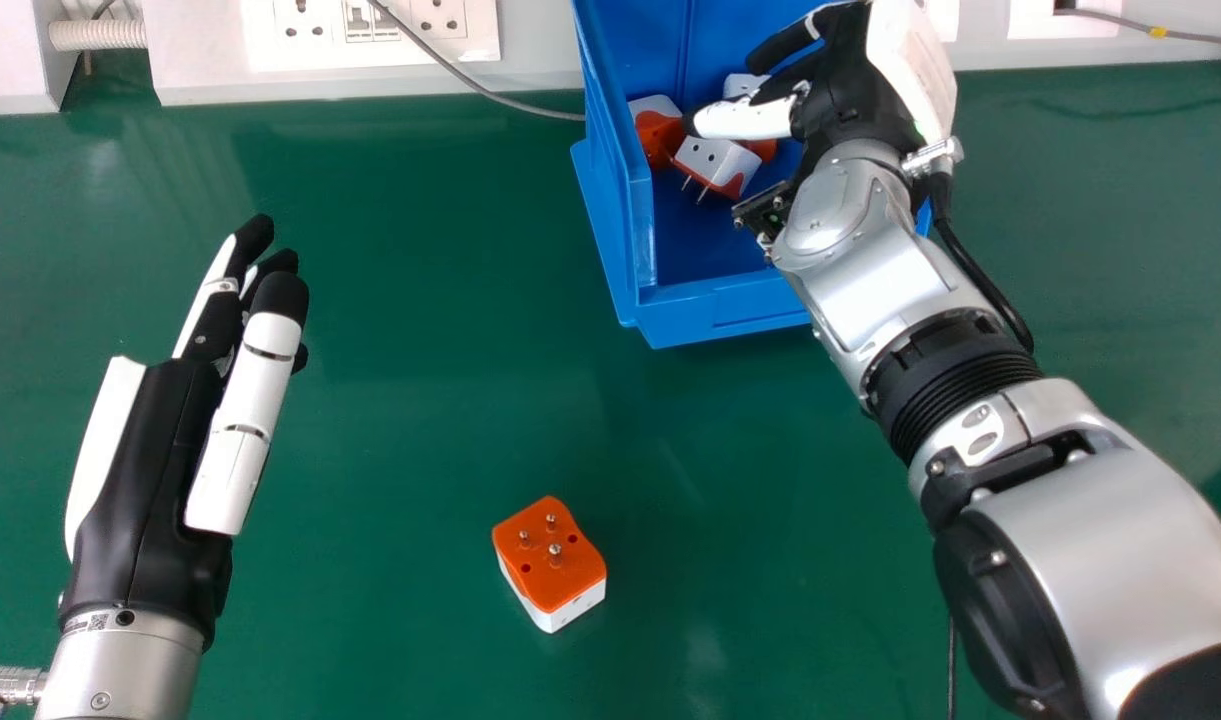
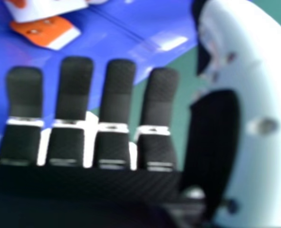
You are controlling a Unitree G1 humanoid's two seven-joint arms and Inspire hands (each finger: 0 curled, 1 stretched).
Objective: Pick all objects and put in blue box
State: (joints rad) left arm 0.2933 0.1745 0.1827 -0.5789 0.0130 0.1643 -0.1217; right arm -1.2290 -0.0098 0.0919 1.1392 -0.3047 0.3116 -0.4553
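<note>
In the head view my right hand [image 1: 840,90] is over the blue box [image 1: 715,315], its fingers loosely extended with nothing held. Straight fingers of the right hand [image 2: 90,114] also show in the right hand view, beside an orange and white adapter [image 2: 47,33] in the blue box [image 2: 130,28]. Inside the box, partly covered by the hand, lie several white and orange adapters [image 1: 715,160]. One orange and white adapter [image 1: 550,560] rests on the green table, pins up, in front of the box. My left hand [image 1: 170,430] is open and empty above the table at the left.
A white socket panel [image 1: 370,30] runs along the back of the green table [image 1: 420,420]. A grey cable [image 1: 460,75] runs from it to behind the box. My right forearm stretches across the right side, close over the box's right wall.
</note>
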